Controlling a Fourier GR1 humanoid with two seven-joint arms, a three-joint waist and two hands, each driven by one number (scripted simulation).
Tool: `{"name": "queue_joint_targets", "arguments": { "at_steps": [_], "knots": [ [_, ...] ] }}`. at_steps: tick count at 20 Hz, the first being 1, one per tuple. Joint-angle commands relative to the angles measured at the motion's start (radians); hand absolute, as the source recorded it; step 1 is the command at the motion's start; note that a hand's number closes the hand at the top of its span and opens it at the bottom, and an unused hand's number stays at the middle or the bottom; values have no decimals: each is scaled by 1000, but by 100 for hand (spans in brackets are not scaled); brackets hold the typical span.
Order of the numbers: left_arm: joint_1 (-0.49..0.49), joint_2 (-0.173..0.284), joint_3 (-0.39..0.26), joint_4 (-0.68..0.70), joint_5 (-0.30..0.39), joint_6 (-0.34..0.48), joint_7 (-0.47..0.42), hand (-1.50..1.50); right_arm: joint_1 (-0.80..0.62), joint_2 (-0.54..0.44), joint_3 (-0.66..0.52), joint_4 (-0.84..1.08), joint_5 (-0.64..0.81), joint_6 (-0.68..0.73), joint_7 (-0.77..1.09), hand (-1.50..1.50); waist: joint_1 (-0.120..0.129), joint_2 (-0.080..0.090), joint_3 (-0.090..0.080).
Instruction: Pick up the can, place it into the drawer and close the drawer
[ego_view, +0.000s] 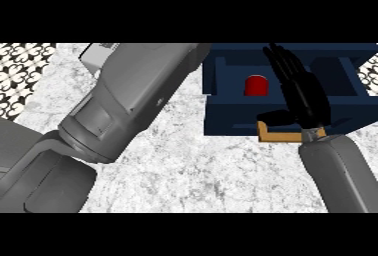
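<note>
Looming closest, the left forearm crosses the marble tabletop; its hand is out of sight. Right hand, fingers straight and holding nothing, hangs over the open navy drawer, where the red can stands. A shove off the tan handle could leave it ajar.

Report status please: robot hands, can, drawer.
Right robot hand open, fingers straight, above the open drawer. Left robot hand out of view. Red can inside drawer. Drawer not closed; nothing blocking seen.
</note>
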Motion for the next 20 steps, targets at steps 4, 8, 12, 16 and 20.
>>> {"name": "queue_joint_targets", "arguments": {
  "at_steps": [4, 8, 12, 16, 20],
  "knots": [
    [33, 50, 12, -22, -22, -31, 13, -150, -164, 106, 13, 339, 125, -184, -48, -150, 16, -2, 0],
    [68, 75, -6, -81, -43, -22, 48, -150, -219, 90, -70, 536, 134, -322, -106, -150, 42, -7, 0],
    [128, 112, 2, -111, -47, -46, 51, -150, -354, 102, -109, 646, 167, -390, -70, -150, 42, -6, -1],
    [144, 169, -3, -158, -54, -91, 83, -150, -441, 132, -130, 798, 210, -502, -54, -150, 65, -2, -1],
    [160, 192, -5, -213, -63, -83, 126, -150, -545, 92, -172, 905, 186, -497, -110, -150, 64, -2, 0]
  ]
}}
